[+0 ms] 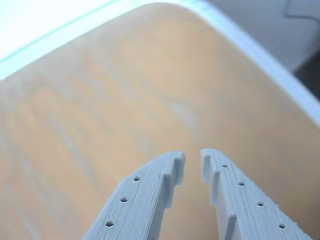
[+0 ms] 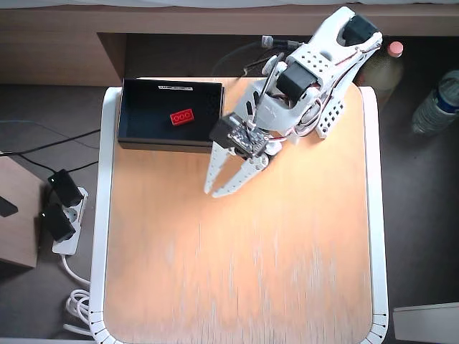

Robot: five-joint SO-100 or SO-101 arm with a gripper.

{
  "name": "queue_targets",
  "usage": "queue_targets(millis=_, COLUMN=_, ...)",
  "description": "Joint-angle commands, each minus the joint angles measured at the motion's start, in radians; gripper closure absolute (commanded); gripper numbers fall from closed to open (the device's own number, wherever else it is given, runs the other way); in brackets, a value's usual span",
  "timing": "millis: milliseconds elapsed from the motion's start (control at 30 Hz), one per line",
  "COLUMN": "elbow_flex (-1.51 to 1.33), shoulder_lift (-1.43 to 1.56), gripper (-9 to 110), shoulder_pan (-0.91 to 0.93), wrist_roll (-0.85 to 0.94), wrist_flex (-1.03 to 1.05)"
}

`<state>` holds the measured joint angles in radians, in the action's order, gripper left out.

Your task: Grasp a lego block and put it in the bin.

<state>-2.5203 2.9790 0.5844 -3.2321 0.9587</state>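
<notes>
In the overhead view the red lego block (image 2: pixel 181 117) lies inside the black bin (image 2: pixel 161 145), which stands at the table's upper left corner with its white label strip (image 2: pixel 176 87) on the far rim. My gripper (image 2: pixel 212 193) hangs over the bare wooden table just below and to the right of the bin, apart from it. In the wrist view my gripper (image 1: pixel 192 159) shows two grey fingers with a narrow gap between the tips and nothing in it. The block and the bin are out of the wrist view.
The wooden table has a white rim (image 2: pixel 104 215). A power strip with plugs (image 2: pixel 61 215) and cables lie on the floor at the left. Two bottles (image 2: pixel 391 64) (image 2: pixel 437 100) stand off the table's upper right. The white arm (image 2: pixel 315 68) reaches in from the top.
</notes>
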Motion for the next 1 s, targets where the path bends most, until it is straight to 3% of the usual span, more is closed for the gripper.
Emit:
queue_targets(millis=0, elbow_flex=-0.017, shoulder_lift=0.032, gripper=101, shoulder_pan=-0.074, wrist_roll=-0.002, wrist_flex=-0.009)
queue_targets(millis=967, elbow_flex=-0.454, shoulder_lift=0.156, gripper=101, shoulder_pan=-0.523, wrist_roll=0.063, wrist_flex=-0.011)
